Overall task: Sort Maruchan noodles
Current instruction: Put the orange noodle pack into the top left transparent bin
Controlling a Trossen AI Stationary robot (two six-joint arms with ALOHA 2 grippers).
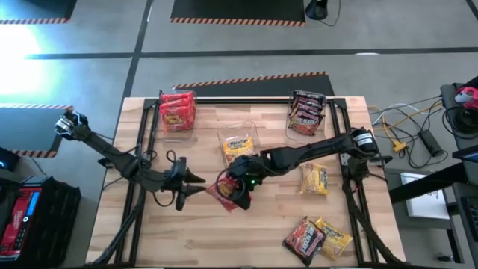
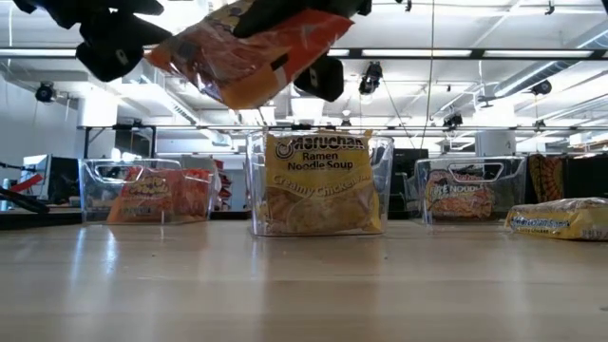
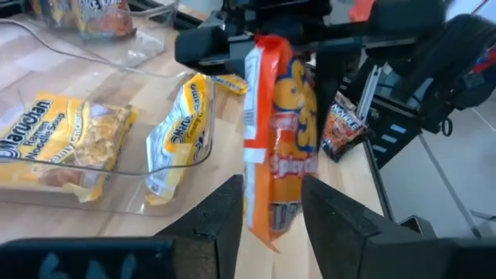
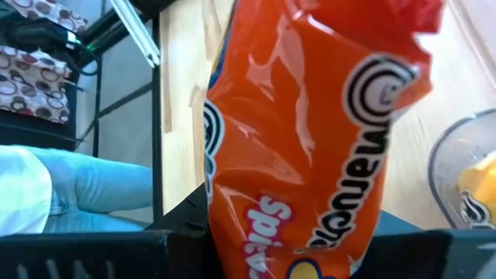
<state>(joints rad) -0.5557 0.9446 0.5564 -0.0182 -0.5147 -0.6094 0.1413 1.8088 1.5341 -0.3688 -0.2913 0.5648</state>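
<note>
While my right end effector grips a red-orange crinkly plastic noodle packet and holds it clear of the pale wooden counter, I read "Maruchan" on its wrapper through the right wrist camera, with part of a word beginning "Spic" below it. Its fingers are closed on the packet's upper edge, as the low camera shows the packet hanging tilted above the middle bin. My left end effector sits just beside the packet at counter centre, fingers parted; the left wrist camera shows the packet's lower end between them, though I cannot tell whether either finger touches it.

The clear plastic middle bin holds a yellow packet printed "Maruchan Ramen Noodle Soup" and "Creamy Chicken" (standing upright against the front wall). In the overhead camera the far-left clear bin holds several red packets, and the far-right clear bin holds dark brown packets with red print; their text is too small to read.

Loose on the counter, a yellow packet lies right of the middle bin. Near the front right edge a dark brown packet lies touching another yellow packet.
</note>
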